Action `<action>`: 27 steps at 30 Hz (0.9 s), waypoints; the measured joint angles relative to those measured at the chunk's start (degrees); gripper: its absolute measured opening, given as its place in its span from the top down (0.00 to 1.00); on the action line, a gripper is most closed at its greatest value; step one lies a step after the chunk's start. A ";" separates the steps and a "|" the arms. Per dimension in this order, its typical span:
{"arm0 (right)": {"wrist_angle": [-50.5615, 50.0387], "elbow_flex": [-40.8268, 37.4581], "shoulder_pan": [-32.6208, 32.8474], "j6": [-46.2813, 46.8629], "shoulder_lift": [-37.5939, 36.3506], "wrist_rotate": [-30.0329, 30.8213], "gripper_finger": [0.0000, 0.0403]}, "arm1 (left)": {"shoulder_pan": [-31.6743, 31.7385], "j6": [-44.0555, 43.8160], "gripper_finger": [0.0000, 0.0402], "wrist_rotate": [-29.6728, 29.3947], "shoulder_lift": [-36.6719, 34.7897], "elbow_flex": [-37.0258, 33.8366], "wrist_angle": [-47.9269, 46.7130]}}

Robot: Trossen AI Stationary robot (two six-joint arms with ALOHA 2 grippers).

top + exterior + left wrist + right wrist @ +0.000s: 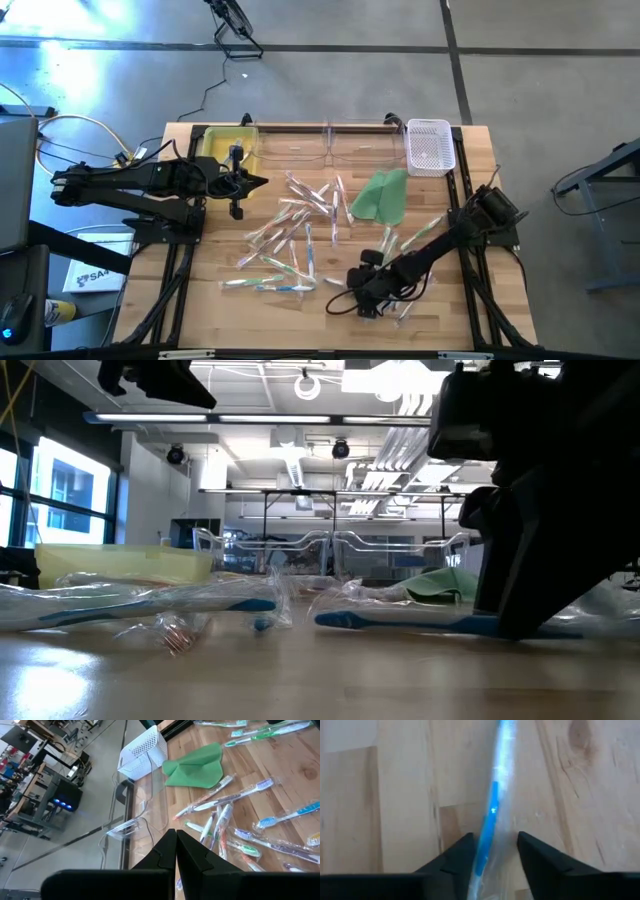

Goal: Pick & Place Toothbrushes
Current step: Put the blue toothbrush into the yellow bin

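Closing In On A Blue Toothbrush

Reaching low at about five o'clock on the bench (200,300), the right gripper (494,851) has its two dark fingers down on the wood, one on each side of a blue toothbrush (487,832). There is a gap between each finger and the brush, so nothing is grasped yet.

The left gripper (176,851) waits up high at about ten o'clock. Its fingers are clenched tight together, with nothing in them.

What could go wrong? The brush lies in a shiny clear wrapper, and that looks slippery. I think the fingers might pinch only the loose wrapper, and then the brush could slide out. The brush also lies a bit slanted between the fingers, so it might twist or roll away as they squeeze.

The blue toothbrush is thin, with a bright blue handle. More toothbrushes (300,215) lie scattered in the middle of the bench, whitish with green, blue and pink parts. A green cloth (382,195) lies near one o'clock, and a white basket (430,146) sits past it at the far edge.
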 joint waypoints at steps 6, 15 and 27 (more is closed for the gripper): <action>0.45 -0.07 -0.04 0.00 0.03 0.14 0.91 | 0.00 0.00 0.98 -0.06 -0.02 0.00 0.02; 1.63 -0.24 -0.75 -0.02 -2.70 -2.65 0.98 | 0.00 0.00 0.98 -0.06 0.00 0.00 0.04; 3.93 -0.11 -3.35 -5.55 -12.61 -3.04 0.98 | 0.00 0.00 0.98 -0.02 0.01 0.00 0.07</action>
